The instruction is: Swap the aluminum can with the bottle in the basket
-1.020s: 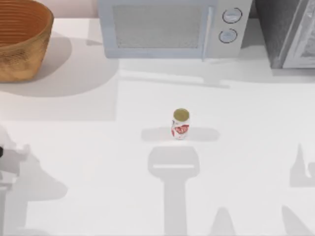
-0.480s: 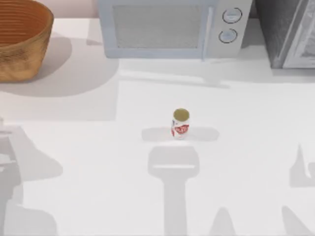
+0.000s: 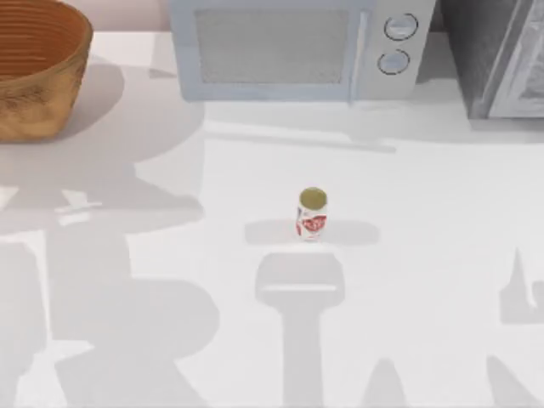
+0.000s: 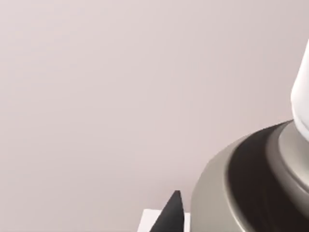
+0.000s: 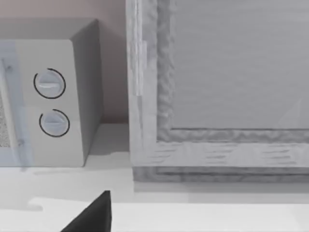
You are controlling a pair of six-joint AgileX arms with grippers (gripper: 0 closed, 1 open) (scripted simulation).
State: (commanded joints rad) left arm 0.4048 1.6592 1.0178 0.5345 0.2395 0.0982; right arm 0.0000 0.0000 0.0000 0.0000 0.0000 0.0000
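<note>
1. Left gripper: one black pointed fingertip (image 4: pixel 171 215) shows in the left wrist view against a plain pinkish wall; beside it, a rounded grey metallic body (image 4: pixel 241 188). Spread of the fingers: cannot tell.
2. Right gripper: one dark wedge-shaped fingertip (image 5: pixel 91 215) shows in the right wrist view; spread: cannot tell.
3. Aluminum can: small white cylinder, red label, round dull-gold top. Upright on the smooth white table (image 3: pixel 425 255), near centre, well apart from the basket.
4. Basket (image 3: pixel 38 64): round woven wicker, orange-brown, ribbed inner wall, far-left corner.
5. Microwave (image 3: pixel 293 47): pale boxy, two round dials, along the back edge.
</note>
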